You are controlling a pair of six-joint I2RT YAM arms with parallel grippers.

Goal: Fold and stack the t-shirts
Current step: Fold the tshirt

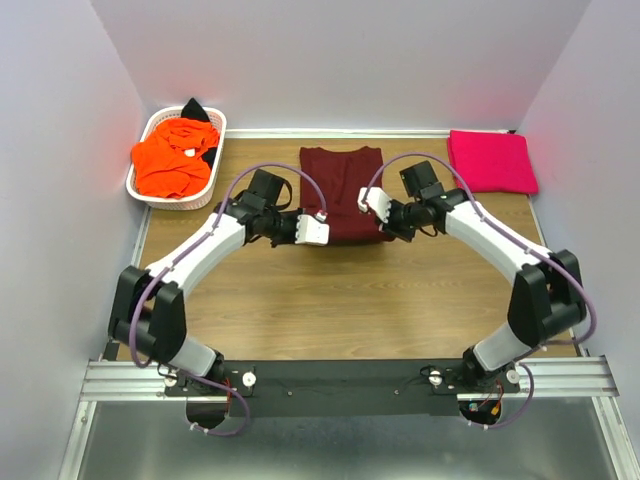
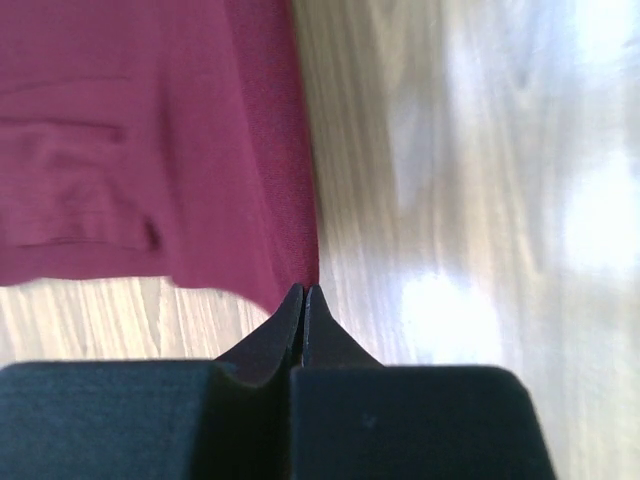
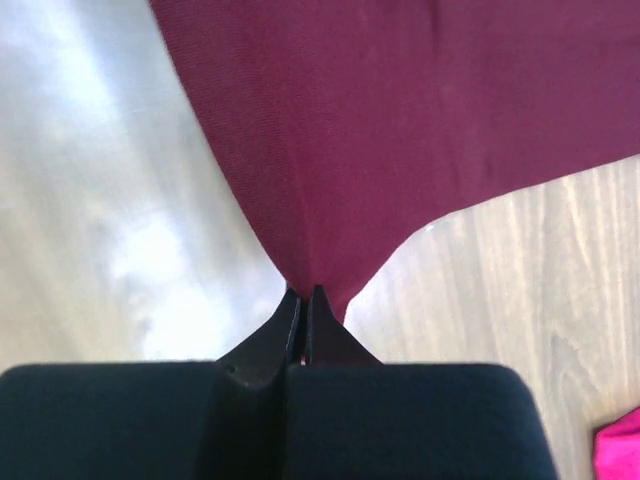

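Now, the maroon t-shirt (image 1: 340, 185) lies at the middle of the worktop (image 1: 340, 290), toward the far edge, and both arms hold its near hem up off the worktop. The left tool (image 2: 303, 292) is clenched on the very corner of the cloth, a thin bite. The right tool (image 3: 303, 295) is clenched on the opposite near corner, with the fabric drawn up into a peak at its tips.

The step in hand looks like the fold that carries the near hem over to the far side. To do it well, I would carry both corners together, only just clear of the worktop, with the hem taut between the two tools (a slack middle will sag and crease under the fold). Both should travel forward at one pace so the hem lands square on the collar end, and should come down before letting go. The left grip is the weak one, and a sharp tug could slip it off.

The folded pink t-shirt (image 1: 492, 162) sits at the far right corner, well apart, and is the likely stack. The orange t-shirt (image 1: 170, 160) sits in the basket (image 1: 172, 201) at the far left.
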